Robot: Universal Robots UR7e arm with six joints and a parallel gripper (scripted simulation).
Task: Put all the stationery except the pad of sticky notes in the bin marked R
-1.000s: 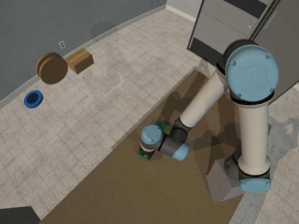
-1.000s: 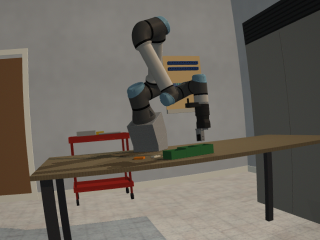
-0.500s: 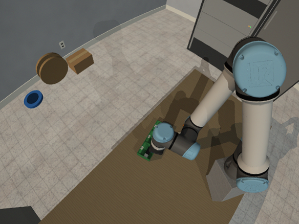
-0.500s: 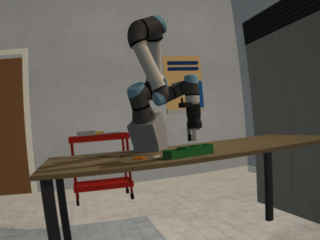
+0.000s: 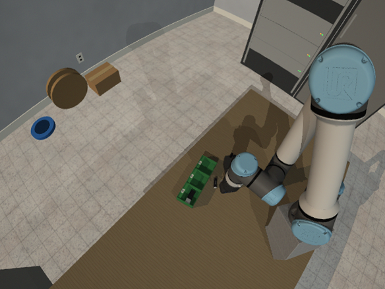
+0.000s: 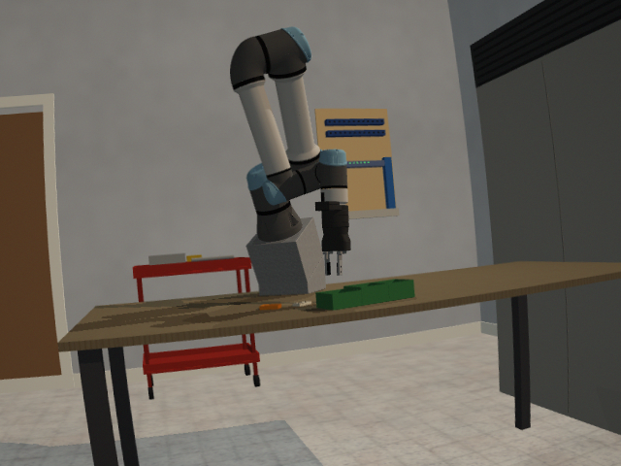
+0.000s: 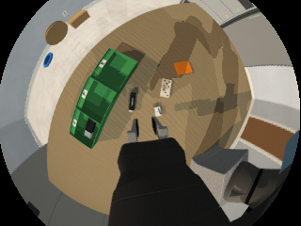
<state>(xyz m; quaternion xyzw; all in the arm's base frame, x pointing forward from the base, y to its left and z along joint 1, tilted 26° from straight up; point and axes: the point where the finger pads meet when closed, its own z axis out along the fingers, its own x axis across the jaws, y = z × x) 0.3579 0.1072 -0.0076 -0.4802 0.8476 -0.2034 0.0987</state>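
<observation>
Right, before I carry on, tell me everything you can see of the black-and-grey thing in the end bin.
The black-and-grey thing is a small, oblong block, mostly black with a lighter grey end. Its surface looks plain; the material is unclear. It lies inside the green end bin, black part towards the middle bin, grey end towards the outer wall. Whether it touches a side wall, I cannot tell. The gripper is clear of it.
</observation>
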